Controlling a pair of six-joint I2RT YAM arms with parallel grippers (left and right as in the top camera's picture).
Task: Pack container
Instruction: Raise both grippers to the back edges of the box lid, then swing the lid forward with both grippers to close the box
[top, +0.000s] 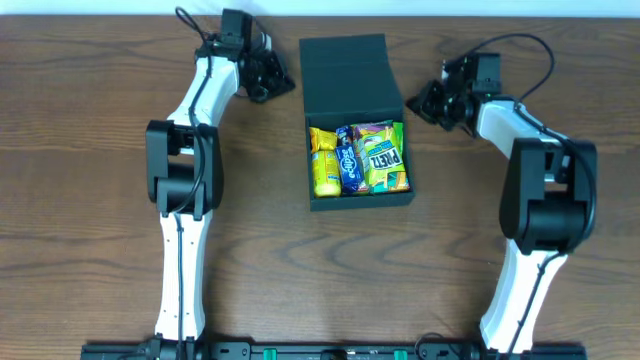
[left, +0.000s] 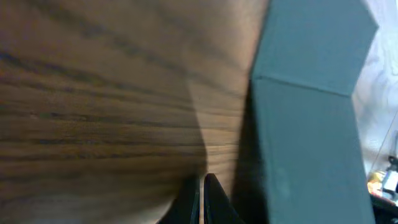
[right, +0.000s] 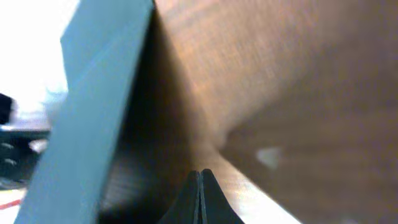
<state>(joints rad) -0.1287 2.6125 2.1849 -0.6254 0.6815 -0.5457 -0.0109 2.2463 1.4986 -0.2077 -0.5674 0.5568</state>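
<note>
- A matte black, shallow, roughly square cardboard container sits mid-way across the brown wood-grain counter, between the two arms. Its hinged flap lid is folded back on the far side.
- The tray is filled with a row of glossy yellow, blue and green snack packets.
- The left claw has its fingers pressed together on nothing. It sits low over the wood, just beside the flap's left edge.
- The right claw mirrors it at the flap's right edge, likewise closed and empty.
- Packing looks finished to me, so bringing the flap over seems the step in hand.
- To do it well, I'd have both closed tips catch the flap's side edges evenly, swing it forward about the hinge, and avoid shoving the tray or snagging a packet.
- Both arms reach out from the near edge, elbows bent, forearms angled inward toward the flap.
</note>
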